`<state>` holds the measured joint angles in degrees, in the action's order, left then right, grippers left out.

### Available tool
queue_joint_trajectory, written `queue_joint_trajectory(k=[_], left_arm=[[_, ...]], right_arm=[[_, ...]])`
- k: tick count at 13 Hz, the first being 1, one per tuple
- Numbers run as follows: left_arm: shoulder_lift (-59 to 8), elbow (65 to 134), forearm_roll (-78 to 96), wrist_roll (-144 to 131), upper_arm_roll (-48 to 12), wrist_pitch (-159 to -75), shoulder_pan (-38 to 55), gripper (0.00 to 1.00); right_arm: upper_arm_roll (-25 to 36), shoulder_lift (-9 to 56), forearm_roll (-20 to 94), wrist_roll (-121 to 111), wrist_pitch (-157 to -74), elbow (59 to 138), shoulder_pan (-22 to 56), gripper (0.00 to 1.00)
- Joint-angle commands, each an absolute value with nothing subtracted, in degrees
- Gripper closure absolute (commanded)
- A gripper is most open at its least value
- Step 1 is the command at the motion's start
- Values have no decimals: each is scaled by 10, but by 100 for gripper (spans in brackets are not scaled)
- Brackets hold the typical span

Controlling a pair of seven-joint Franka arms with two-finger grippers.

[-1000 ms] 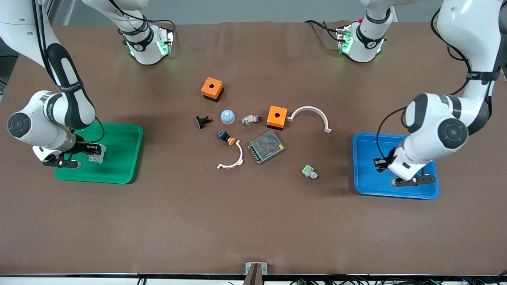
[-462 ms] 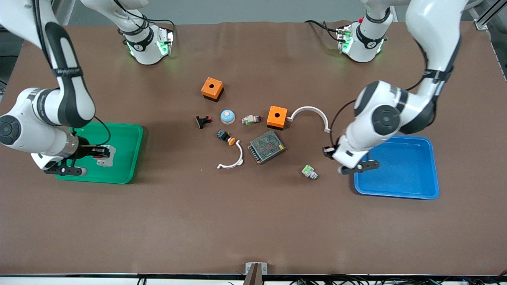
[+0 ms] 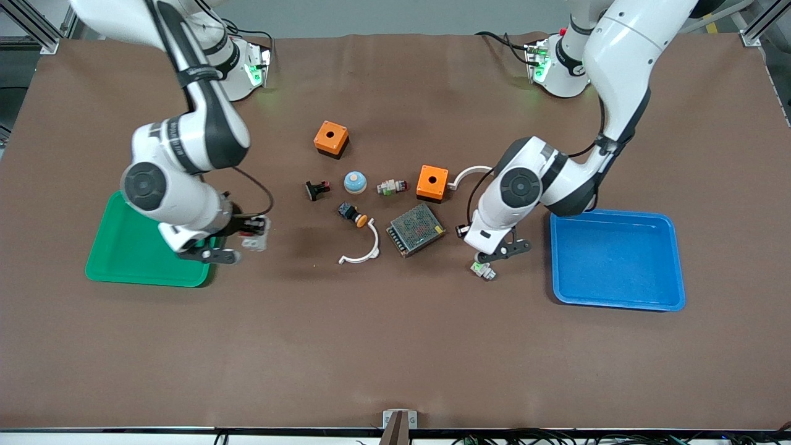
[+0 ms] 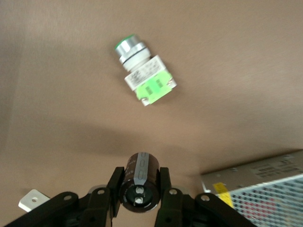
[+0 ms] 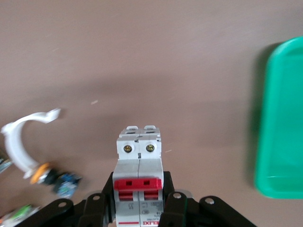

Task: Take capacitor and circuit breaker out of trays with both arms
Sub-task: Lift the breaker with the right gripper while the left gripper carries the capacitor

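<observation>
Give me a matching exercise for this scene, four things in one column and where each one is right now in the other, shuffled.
1. capacitor
2. circuit breaker
3. green tray
4. blue tray

A. at the right arm's end of the table
B. in the left gripper
C. at the left arm's end of the table
D. in the right gripper

Pairs: 1-B, 2-D, 3-A, 4-C

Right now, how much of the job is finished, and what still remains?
Both parts are out of their trays. The right hand holds the white circuit breaker with red levers over bare table beside the green plastic tray. The left hand grips the small dark cylindrical capacitor above the green-and-white connector. Only setting them down remains.
</observation>
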<state>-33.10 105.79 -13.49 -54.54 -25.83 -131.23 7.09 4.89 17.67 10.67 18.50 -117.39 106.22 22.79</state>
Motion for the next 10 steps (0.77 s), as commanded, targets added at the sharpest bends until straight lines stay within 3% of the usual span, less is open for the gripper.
queue_joint_trajectory(k=[1,5,6,7,8,9,10], left_arm=[[-333,1086,-172,-583,-258,-1329,69,100],[-335,1117,-172,-613,-260,-1344,64,100],[-337,1118,-172,-627,-260,-1349,69,95],[-341,1118,-172,-645,-260,-1350,69,71],[-341,1118,-172,-650,-260,-1349,68,22],[-336,1115,-172,-652,-260,-1347,68,0],[-326,1112,-172,-651,-260,-1342,63,0]], right_arm=[[56,178,142,199,-1186,1056,255,85],[58,217,139,300,-1296,1067,301,89],[58,227,139,301,-1309,1068,310,91],[59,235,139,301,-1312,1067,314,91],[59,240,138,301,-1312,1068,317,91],[59,247,138,301,-1313,1068,322,91],[59,254,138,301,-1315,1067,327,91]])
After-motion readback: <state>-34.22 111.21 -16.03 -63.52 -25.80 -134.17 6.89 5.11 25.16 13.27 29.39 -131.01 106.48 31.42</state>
